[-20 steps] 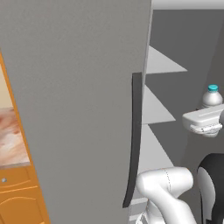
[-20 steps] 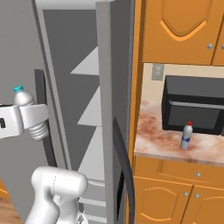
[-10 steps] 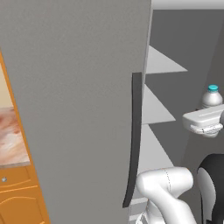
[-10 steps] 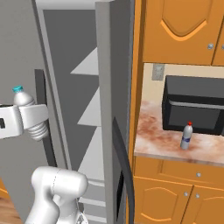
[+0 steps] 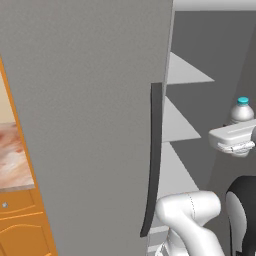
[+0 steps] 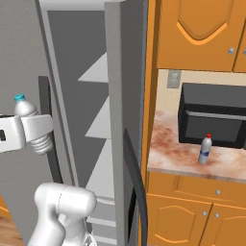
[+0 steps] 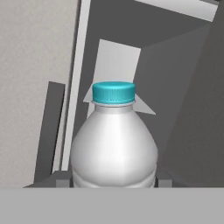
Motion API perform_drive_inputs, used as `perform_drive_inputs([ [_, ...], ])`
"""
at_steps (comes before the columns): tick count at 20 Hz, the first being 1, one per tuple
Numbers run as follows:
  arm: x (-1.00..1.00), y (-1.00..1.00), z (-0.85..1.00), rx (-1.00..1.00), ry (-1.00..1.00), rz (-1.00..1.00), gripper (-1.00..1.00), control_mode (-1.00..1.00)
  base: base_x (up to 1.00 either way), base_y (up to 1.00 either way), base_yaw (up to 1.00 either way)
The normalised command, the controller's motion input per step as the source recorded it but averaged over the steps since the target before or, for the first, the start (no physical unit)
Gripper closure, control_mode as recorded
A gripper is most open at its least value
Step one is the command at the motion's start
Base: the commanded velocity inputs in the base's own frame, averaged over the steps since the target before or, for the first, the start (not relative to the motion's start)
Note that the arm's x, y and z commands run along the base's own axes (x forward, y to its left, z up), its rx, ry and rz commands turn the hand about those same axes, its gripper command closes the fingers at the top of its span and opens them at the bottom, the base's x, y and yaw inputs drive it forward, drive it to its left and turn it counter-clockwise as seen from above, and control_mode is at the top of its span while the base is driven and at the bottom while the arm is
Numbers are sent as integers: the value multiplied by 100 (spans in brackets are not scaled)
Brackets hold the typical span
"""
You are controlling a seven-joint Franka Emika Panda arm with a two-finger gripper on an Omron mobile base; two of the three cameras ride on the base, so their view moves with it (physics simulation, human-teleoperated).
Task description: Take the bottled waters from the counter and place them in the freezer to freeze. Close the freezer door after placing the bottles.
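Note:
My gripper (image 7: 113, 180) is shut on a bottled water (image 7: 113, 144) with a light-blue cap, held upright. It hangs in front of the open freezer (image 5: 200, 100), level with the middle white shelves (image 6: 103, 122). From the left base the bottle (image 5: 242, 111) rises above the white hand (image 5: 239, 137); from the right base the bottle (image 6: 25, 108) and gripper (image 6: 33, 127) sit at the left edge. The freezer door (image 5: 90, 125) stands swung open, its dark bar handle (image 5: 154, 160) facing the counter. The red-capped bottled water (image 6: 205, 150) stands on the counter (image 6: 173, 158) in front of the microwave.
A black microwave (image 6: 214, 115) sits on the counter under orange upper cabinets (image 6: 197, 33). The refrigerator's other grey door (image 6: 126, 96) with its dark handle (image 6: 137, 187) stands closed, left of the open freezer. Orange lower cabinets (image 6: 192, 216) run below.

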Motion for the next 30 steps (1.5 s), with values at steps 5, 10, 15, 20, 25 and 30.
perform_drive_inputs([
  [5,0,0,0,0,0,0,100,-100,0,0,0],
  [10,0,0,0,0,0,0,100,-100,0,0,0],
  [15,0,0,0,0,0,0,100,-100,0,0,0],
  [20,3,-6,-5,16,1,0,100,-100,0,0,0],
  [25,0,-2,0,22,0,0,100,-100,0,0,0],
  [30,6,3,0,3,-2,0,100,-100,0,0,0],
])
